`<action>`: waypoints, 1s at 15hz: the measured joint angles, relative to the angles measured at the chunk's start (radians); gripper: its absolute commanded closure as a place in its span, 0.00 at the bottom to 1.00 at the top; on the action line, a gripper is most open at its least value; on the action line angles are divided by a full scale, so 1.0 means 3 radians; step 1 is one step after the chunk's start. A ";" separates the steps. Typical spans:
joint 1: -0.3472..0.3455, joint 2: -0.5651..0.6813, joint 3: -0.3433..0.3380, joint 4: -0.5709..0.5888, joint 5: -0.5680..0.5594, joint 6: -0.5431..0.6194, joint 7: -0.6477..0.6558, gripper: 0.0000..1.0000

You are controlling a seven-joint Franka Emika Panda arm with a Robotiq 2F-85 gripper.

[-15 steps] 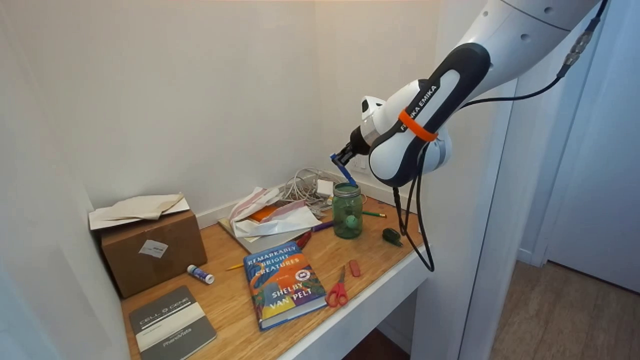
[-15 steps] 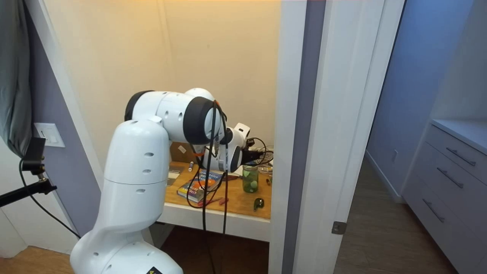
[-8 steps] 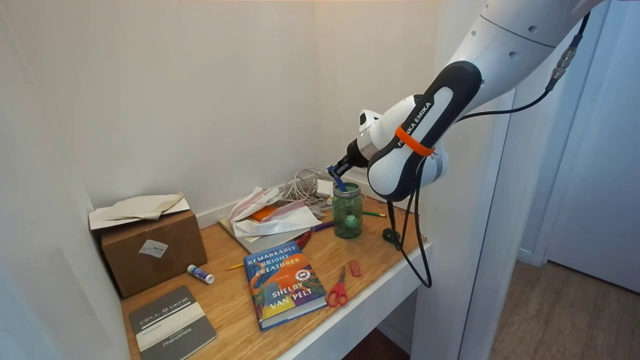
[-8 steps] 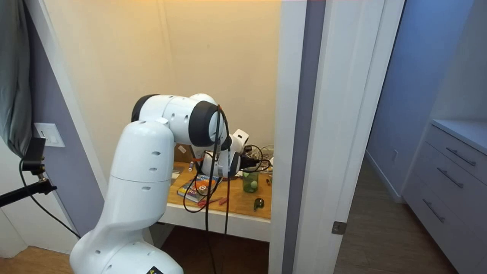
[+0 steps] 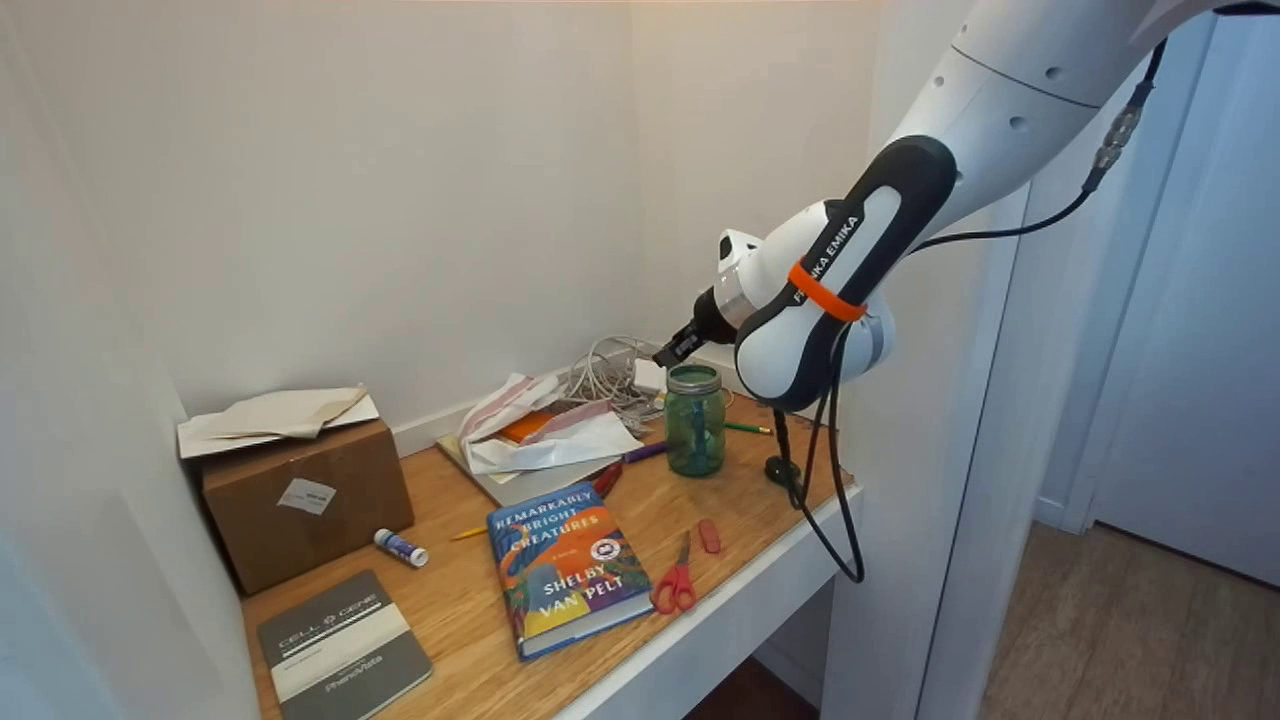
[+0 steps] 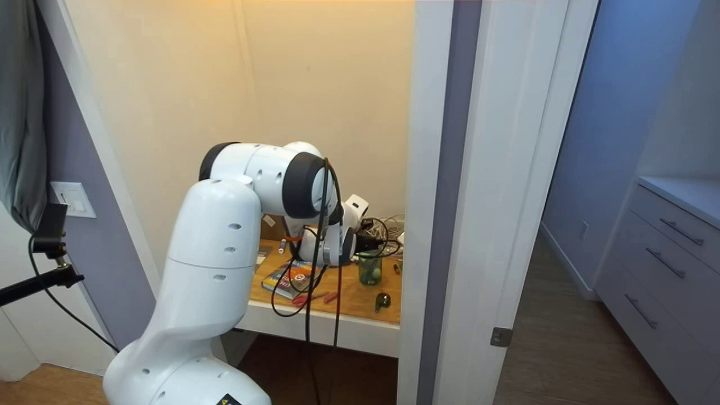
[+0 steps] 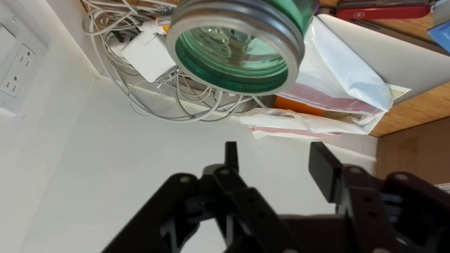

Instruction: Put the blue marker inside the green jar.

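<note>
Claw (image 7: 276, 162): jaws apart, nothing held. Beyond it, green jar (image 5: 680, 432): glass, likely hard, slick, breakable; best left ungripped. Inside jar, blue marker (image 5: 698, 424), seen through glass: probably light, stiff; if regripped, take upper end.

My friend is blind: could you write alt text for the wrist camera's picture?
The robot's end effector, open and holding nothing, spans the bottom. Higher in the picture is a green jar with an open, metal-rimmed mouth; tangled white cables, a white block and crumpled wrapping show around it.
</note>
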 measured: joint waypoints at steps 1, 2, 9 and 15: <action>0.0003 -0.0002 -0.0004 0.0013 -0.0004 0.0000 0.0000 0.08; 0.0008 -0.0005 -0.0010 0.0024 -0.0007 0.0000 0.0000 0.02; 0.0123 -0.0259 -0.0107 0.0047 0.0004 -0.0501 -0.0063 0.00; 0.0447 -0.0858 -0.0429 0.0086 -0.0044 -0.1976 -0.0027 0.00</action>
